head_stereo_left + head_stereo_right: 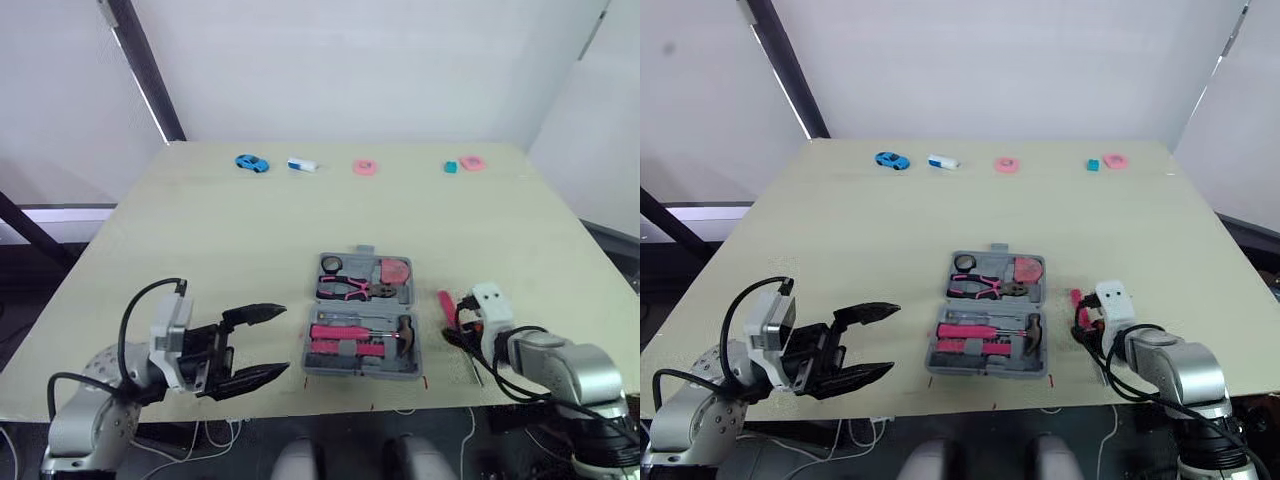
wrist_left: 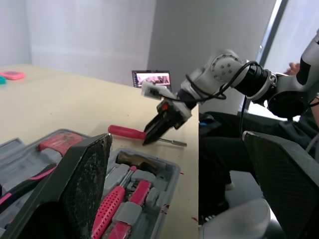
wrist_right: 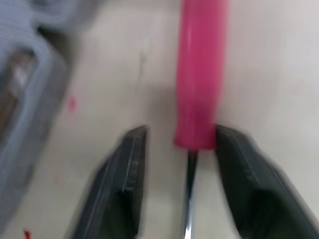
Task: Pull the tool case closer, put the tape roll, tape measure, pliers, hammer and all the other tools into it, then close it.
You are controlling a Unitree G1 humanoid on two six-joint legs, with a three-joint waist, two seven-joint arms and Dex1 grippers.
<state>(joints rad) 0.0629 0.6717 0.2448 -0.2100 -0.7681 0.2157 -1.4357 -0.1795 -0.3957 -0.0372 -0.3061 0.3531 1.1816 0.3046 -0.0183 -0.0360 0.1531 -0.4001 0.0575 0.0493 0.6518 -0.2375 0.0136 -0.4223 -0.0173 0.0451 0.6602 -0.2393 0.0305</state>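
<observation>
The grey tool case [image 1: 362,318] lies open near the table's front edge. In it are a black tape roll [image 1: 331,264], pink-handled pliers [image 1: 345,289], a pink tape measure [image 1: 396,270], a hammer [image 1: 404,335] and pink-handled tools [image 1: 335,335]. A pink-handled screwdriver [image 1: 446,303] lies on the table right of the case. My right gripper [image 3: 182,130] is open, low over the table, its fingers [image 3: 127,184] straddling where handle meets shaft [image 3: 190,199]. My left gripper [image 1: 284,342] stands open left of the case, holding nothing.
Along the table's far edge lie a blue toy car [image 1: 252,162], a white and blue item [image 1: 302,164], a pink ring [image 1: 365,167], a teal cube [image 1: 451,167] and another pink piece [image 1: 472,162]. The case sits close to the front table edge [image 1: 380,408].
</observation>
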